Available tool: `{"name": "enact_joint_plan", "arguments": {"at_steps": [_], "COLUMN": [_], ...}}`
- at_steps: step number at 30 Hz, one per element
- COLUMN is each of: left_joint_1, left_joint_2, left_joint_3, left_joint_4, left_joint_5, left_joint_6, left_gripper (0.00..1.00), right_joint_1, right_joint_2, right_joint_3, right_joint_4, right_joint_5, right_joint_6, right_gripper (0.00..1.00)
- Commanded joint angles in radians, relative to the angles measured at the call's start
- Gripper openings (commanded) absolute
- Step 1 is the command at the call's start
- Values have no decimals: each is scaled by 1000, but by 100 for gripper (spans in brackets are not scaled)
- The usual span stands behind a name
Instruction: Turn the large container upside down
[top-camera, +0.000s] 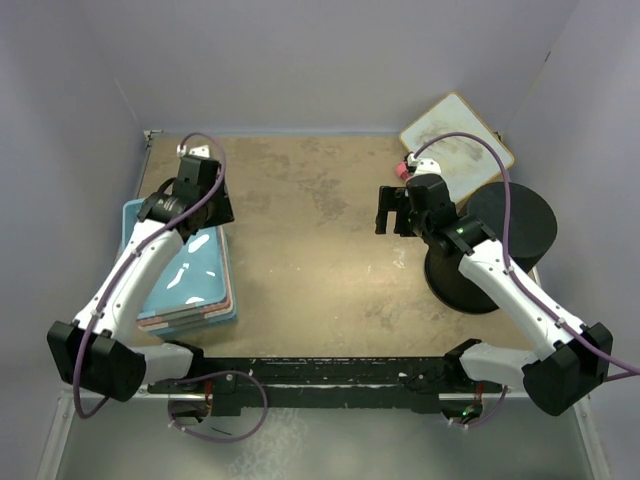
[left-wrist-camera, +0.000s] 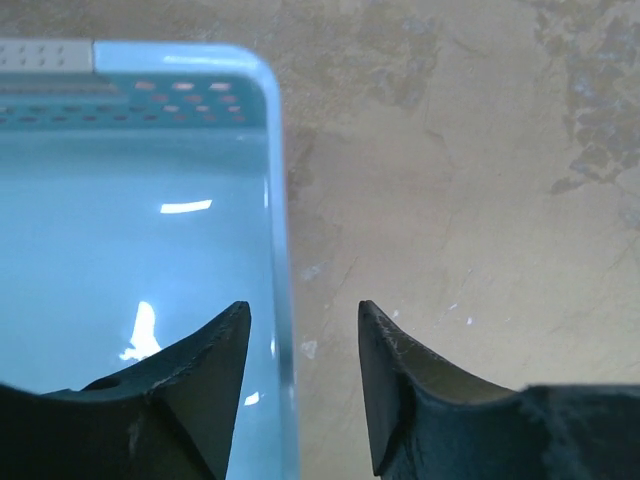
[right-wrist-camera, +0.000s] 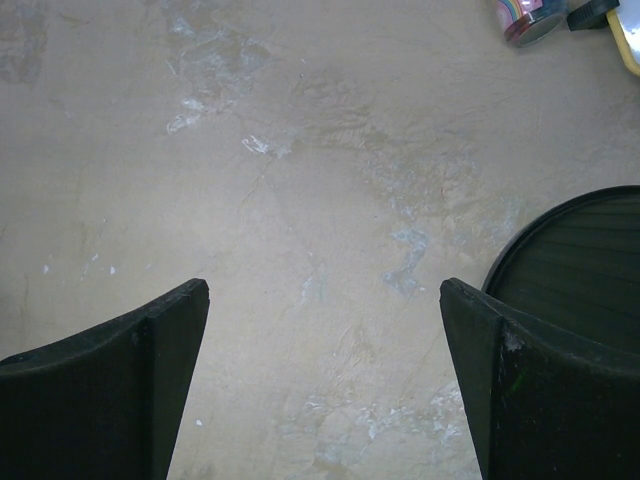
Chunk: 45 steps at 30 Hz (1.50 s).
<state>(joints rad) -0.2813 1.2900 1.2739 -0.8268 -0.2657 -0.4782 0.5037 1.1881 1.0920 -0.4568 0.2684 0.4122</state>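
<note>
Pale lavender walls close in a mottled tan table (top-camera: 320, 260). At its right edge stands the black bin (top-camera: 520, 225) — tall, round, matte, partly behind the right arm; whether its mouth faces up I cannot tell. The right claw (right-wrist-camera: 325, 380) hangs spread wide over bare tabletop, gripping nothing. The left claw (left-wrist-camera: 300, 390) is parted too — the rim of a blue basket (left-wrist-camera: 120, 220) shows between its fingers, that basket stacked on a pink basket (top-camera: 185, 321).

Part of the large container (top-camera: 520, 225) is hidden behind the right arm (top-camera: 522, 292).
</note>
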Motion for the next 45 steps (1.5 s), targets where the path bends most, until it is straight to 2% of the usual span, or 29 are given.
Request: {"name": "enact_joint_plan", "arguments": {"at_steps": [1, 4, 6, 10, 11, 15, 18, 22, 26, 29, 33, 37, 42, 45], "left_joint_1": [-2, -2, -2, -2, -2, -1, -2, -2, -2, -2, -10, -67, -145, -206], "left_joint_2": [-70, -71, -66, -66, -65, -51, -38, 5, 42, 60, 108, 169, 191, 193], "left_joint_3": [-90, -133, -137, -114, -102, 9, 167, 358, 447, 505, 628, 744, 622, 488], "left_joint_4": [-12, -18, -18, -26, -33, -107, -164, -245, -277, -265, -205, -165, 37, 259], "left_joint_5": [-54, -44, -38, -59, -77, -161, -208, -233, -217, -135, 72, 182, 366, 537], "left_joint_6": [-61, -59, -56, -43, -33, 23, 67, 119, 136, 131, 100, 68, -10, -108], "left_gripper": [43, 39, 29, 3, 0, 0, 0, 0, 0, 0, 0, 0, 0, 0], "right_joint_1": [2, 3, 2, 2, 2, 2, 2, 2, 2, 3, 2, 2, 2, 2], "right_joint_2": [-16, -18, -18, -15, -16, -31, -37, -39, -50, -60, -73, -104, -177, -221], "right_joint_3": [19, 17, 17, 24, 24, 18, 16, 13, 1, -4, 6, 33, 58, 82], "right_joint_4": [36, 39, 39, 21, 19, 22, 21, 12, 18, 17, -4, -45, -76, -77], "right_joint_5": [-8, -8, -9, 1, 3, 3, 3, 0, -6, -8, 0, 107, 231, 256], "right_joint_6": [7, 6, 7, 8, 8, 9, 11, 15, 20, 22, 8, -29, -77, -110], "right_gripper": [100, 100, 100, 100, 100, 100, 100, 100, 100, 100, 100, 100, 100, 100]}}
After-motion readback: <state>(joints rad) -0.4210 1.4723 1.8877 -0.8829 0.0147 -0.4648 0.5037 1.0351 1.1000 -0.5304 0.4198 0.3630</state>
